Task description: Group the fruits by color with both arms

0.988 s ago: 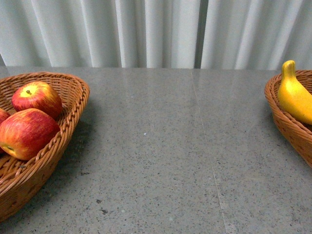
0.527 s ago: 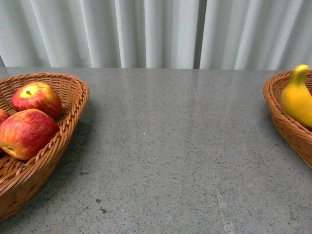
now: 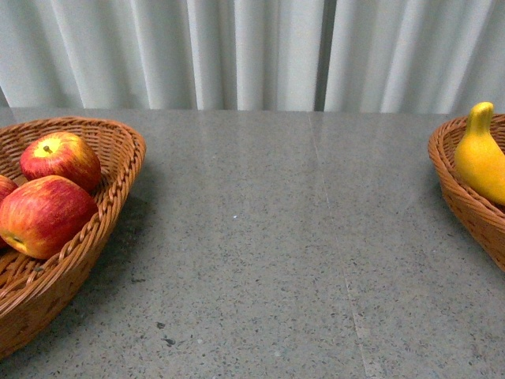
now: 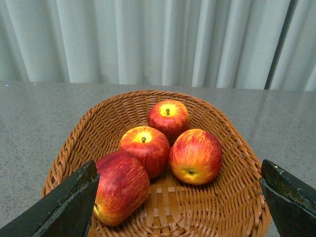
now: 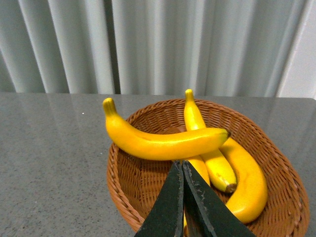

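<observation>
In the left wrist view, several red apples with yellow streaks (image 4: 196,155) lie in a brown wicker basket (image 4: 239,146). My left gripper (image 4: 178,173) hangs open over the basket's near side, holding nothing. In the right wrist view, several yellow bananas lie in a second wicker basket (image 5: 120,190), and one banana (image 5: 158,143) rests across the others. My right gripper (image 5: 181,164) is shut with nothing in it, its tip just below that top banana. The front view shows three apples (image 3: 46,215) in the left basket (image 3: 128,162) and one banana (image 3: 477,158) in the right basket (image 3: 465,207). Neither arm appears there.
A grey speckled table (image 3: 268,253) stretches between the two baskets. Pale pleated curtains (image 3: 252,47) hang behind the table's far edge.
In the front view the banana in the right basket has shifted a little to the right and its tip stands more upright. The apples have not moved.
</observation>
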`<action>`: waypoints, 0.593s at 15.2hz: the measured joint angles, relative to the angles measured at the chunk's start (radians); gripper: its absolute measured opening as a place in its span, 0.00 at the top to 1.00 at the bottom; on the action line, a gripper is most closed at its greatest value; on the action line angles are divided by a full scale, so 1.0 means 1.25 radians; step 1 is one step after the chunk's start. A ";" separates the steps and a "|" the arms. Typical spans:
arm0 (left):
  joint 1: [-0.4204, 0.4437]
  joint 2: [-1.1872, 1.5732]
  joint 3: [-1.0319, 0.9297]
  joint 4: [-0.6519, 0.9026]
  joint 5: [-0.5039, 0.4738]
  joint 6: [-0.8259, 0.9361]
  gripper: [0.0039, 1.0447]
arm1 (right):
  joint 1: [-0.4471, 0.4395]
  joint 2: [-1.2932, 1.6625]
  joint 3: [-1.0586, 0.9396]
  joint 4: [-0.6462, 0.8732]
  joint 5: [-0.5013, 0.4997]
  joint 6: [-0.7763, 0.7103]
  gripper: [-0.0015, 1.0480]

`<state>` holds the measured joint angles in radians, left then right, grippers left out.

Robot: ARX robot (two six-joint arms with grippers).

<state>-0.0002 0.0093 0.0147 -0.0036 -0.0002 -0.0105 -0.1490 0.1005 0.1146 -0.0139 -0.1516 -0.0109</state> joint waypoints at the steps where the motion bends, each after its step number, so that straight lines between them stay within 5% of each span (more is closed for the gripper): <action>1: 0.000 0.000 0.000 0.000 -0.002 0.000 0.06 | 0.080 -0.014 -0.011 -0.002 0.089 0.002 0.98; 2: 0.000 0.000 0.000 0.000 0.001 0.000 0.06 | 0.127 -0.021 -0.023 0.000 0.103 0.002 0.98; 9: 0.000 0.000 0.000 0.000 0.000 0.000 0.06 | 0.119 -0.046 -0.055 0.005 0.121 0.002 0.98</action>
<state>-0.0002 0.0093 0.0147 -0.0036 -0.0002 -0.0105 -0.0002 0.0425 0.0460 -0.0071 0.0002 -0.0078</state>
